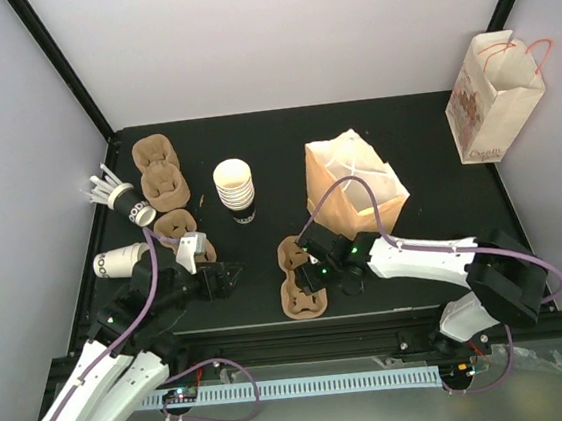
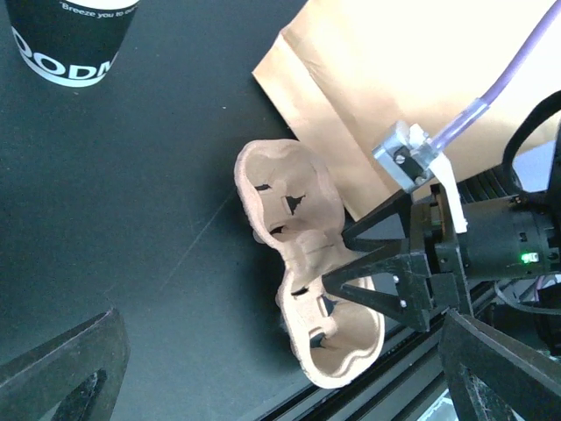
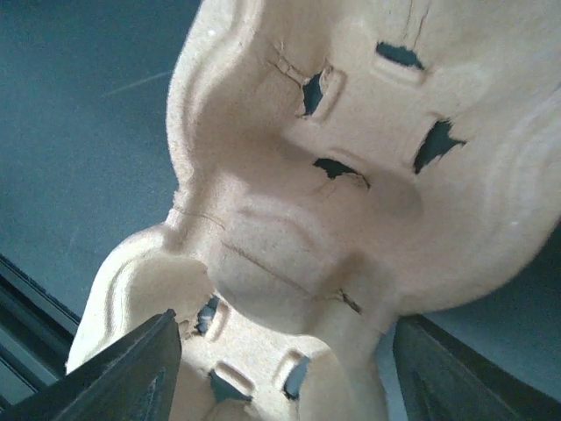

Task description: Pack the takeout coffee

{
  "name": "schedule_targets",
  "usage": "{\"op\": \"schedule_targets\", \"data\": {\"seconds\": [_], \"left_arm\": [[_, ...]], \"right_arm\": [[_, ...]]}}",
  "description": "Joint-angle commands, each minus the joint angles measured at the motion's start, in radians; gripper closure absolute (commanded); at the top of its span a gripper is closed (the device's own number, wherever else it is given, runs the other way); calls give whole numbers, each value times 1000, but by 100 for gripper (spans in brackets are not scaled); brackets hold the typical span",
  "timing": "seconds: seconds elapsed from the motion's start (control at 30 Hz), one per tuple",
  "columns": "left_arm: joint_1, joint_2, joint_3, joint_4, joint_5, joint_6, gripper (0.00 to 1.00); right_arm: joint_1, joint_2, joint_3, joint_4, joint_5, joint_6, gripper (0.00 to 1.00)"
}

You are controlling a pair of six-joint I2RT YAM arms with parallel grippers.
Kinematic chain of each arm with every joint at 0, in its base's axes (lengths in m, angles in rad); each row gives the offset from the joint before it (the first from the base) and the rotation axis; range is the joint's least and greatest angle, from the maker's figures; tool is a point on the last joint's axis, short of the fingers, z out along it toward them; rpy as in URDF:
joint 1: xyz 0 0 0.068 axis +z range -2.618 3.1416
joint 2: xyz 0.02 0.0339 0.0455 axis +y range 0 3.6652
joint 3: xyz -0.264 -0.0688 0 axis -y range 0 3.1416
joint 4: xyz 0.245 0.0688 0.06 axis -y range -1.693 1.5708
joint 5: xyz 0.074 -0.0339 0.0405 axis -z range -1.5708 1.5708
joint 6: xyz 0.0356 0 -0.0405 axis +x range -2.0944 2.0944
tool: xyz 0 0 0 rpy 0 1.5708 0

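The takeout coffee shows as a stack of white paper cups (image 1: 236, 190) with a dark band at the base, whose bottom cup (image 2: 74, 39) appears at the top left of the left wrist view. Two more cups lie on their sides at the left, one (image 1: 120, 260) near my left arm and one (image 1: 132, 208) behind it. My right gripper (image 1: 308, 271) (image 3: 285, 368) is open and straddles a brown pulp carrier (image 1: 301, 279) (image 3: 351, 175) (image 2: 307, 263) near the front edge. My left gripper (image 1: 223, 277) (image 2: 280, 386) hangs open left of that carrier, holding nothing.
An open brown paper bag (image 1: 353, 178) stands just behind the right gripper. Two more pulp carriers (image 1: 166, 187) lie at the back left. A white printed bag (image 1: 495, 97) stands at the table's back right corner. A black rail (image 1: 372, 311) borders the front.
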Motion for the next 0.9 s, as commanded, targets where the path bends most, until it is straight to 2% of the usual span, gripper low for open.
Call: {"op": "schedule_targets", "data": {"seconds": [0.0, 0.13, 0.33, 0.4, 0.43, 0.47, 0.53, 0.63, 0.73, 0.87], "left_arm": [[6, 9, 13, 37, 43, -9, 1], [6, 12, 14, 39, 45, -9, 1], [6, 19, 5, 42, 52, -23, 1], [7, 24, 4, 43, 58, -25, 1], [6, 27, 4, 40, 60, -27, 1], [6, 31, 4, 36, 65, -29, 1], [7, 37, 7, 30, 73, -29, 1], [7, 41, 11, 21, 77, -28, 1], [7, 38, 9, 20, 76, -27, 1], [6, 38, 10, 28, 71, -30, 1]], "right_arm": [[9, -76, 36, -69, 92, -71, 28], [17, -124, 94, -145, 144, -172, 22], [47, -182, 157, -139, 99, -379, 20], [61, -214, 167, -90, 88, -421, 15], [60, -236, 154, -56, 78, -437, 5], [61, -258, 135, -9, 59, -479, 1], [62, -303, 99, 51, 16, -591, 0], [62, -348, 77, 83, 53, -654, 0], [60, -314, 114, -3, 35, -746, 0], [61, -173, 221, -170, 26, -831, 0]]}}
